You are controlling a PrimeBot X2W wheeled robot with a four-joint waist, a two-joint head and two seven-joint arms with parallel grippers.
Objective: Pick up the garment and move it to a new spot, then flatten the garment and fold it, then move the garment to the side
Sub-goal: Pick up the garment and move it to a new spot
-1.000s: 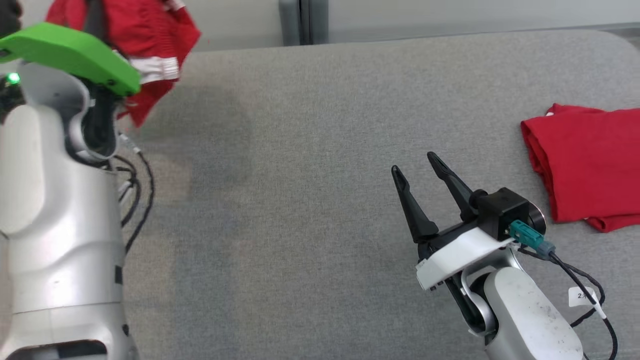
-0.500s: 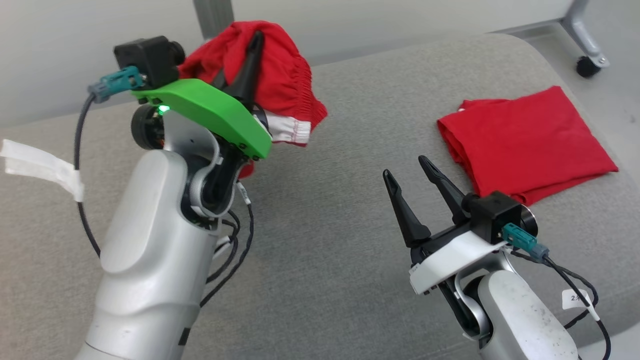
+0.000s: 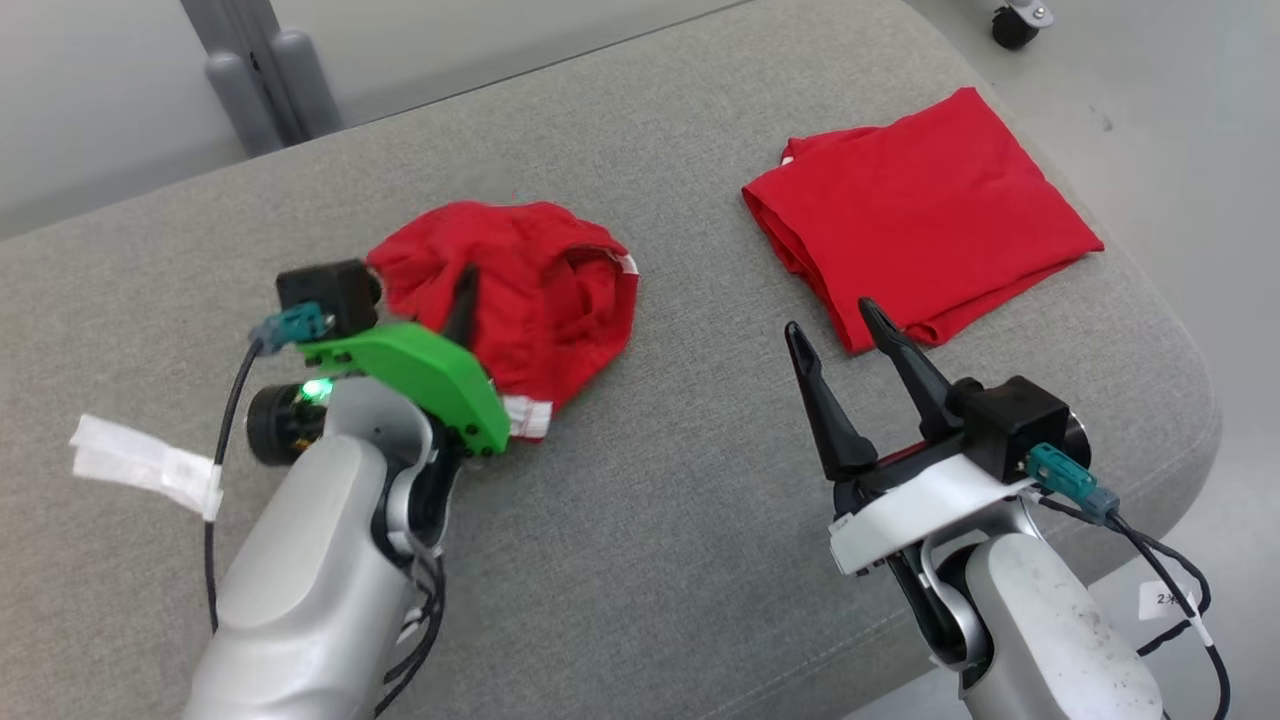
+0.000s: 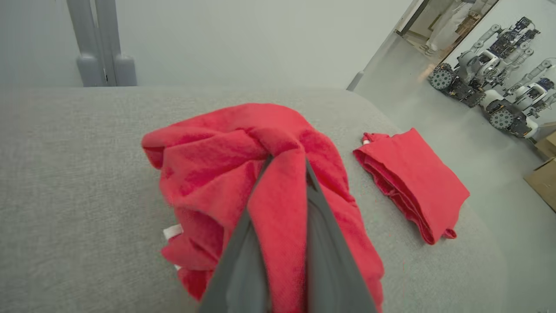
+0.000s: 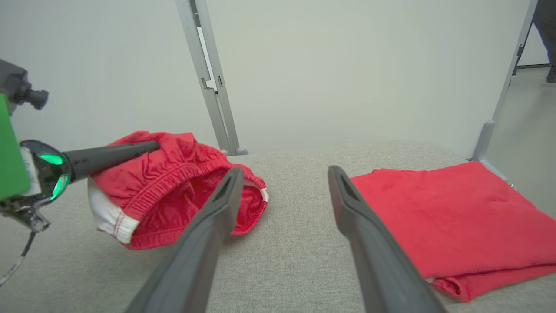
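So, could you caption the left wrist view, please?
Left gripper shut on crumpled red shorts; folded red garment lies nearby.

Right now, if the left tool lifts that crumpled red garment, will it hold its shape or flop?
Probably flop: the crumpled garment sags in soft folds around the left tool, which pinches one bunch. It looks light, thin cloth. The gathered waistband may stretch and dangle unevenly.

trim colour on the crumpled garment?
White trim on the red garment; clearest in the right wrist view.
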